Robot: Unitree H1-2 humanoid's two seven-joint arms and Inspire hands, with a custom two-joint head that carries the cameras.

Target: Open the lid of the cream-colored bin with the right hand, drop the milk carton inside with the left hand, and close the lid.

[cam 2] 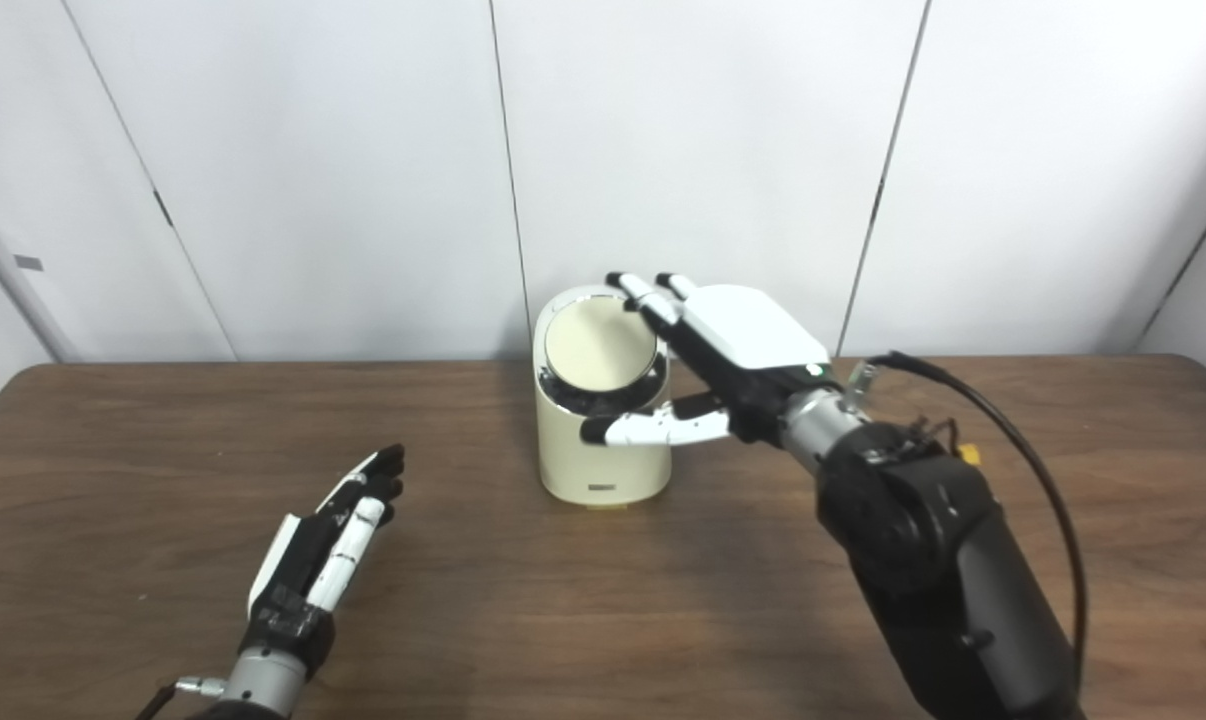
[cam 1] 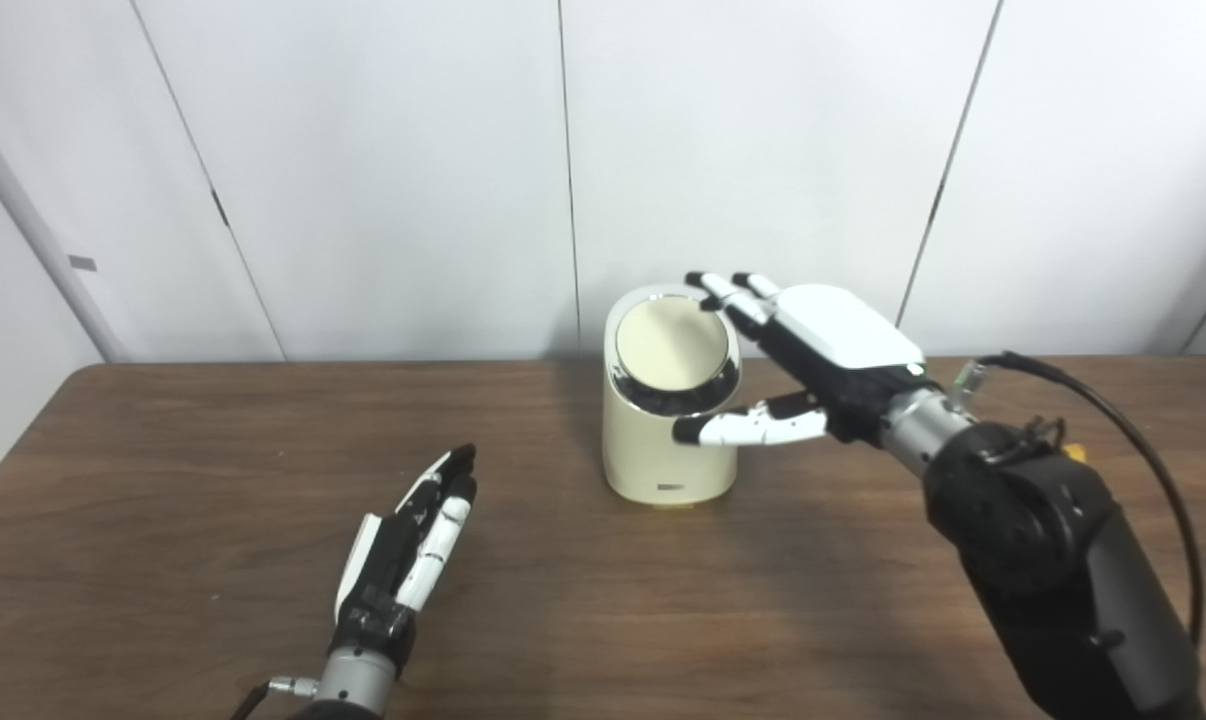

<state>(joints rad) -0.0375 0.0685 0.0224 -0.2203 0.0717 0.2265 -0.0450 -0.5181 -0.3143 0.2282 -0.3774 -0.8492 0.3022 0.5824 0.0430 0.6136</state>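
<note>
The cream-colored bin (cam 1: pixel 653 450) stands at the back middle of the wooden table. Its round cream lid (cam 1: pixel 671 345) sits tilted toward me inside a chrome ring, with a dark gap along its lower edge. My right hand (cam 1: pixel 823 350) is open beside the bin's right side. Its fingertips (cam 1: pixel 718 290) hover over the lid's upper right rim, and its thumb (cam 1: pixel 743 428) reaches across the front of the bin's body. My left hand (cam 1: pixel 413 540) is open and empty, stretched out low over the table at the front left. No milk carton is in view.
The brown table (cam 1: pixel 163 480) runs the full width, with white wall panels (cam 1: pixel 383 170) close behind the bin. A black cable (cam 1: pixel 1133 430) loops off my right forearm over the table's right part.
</note>
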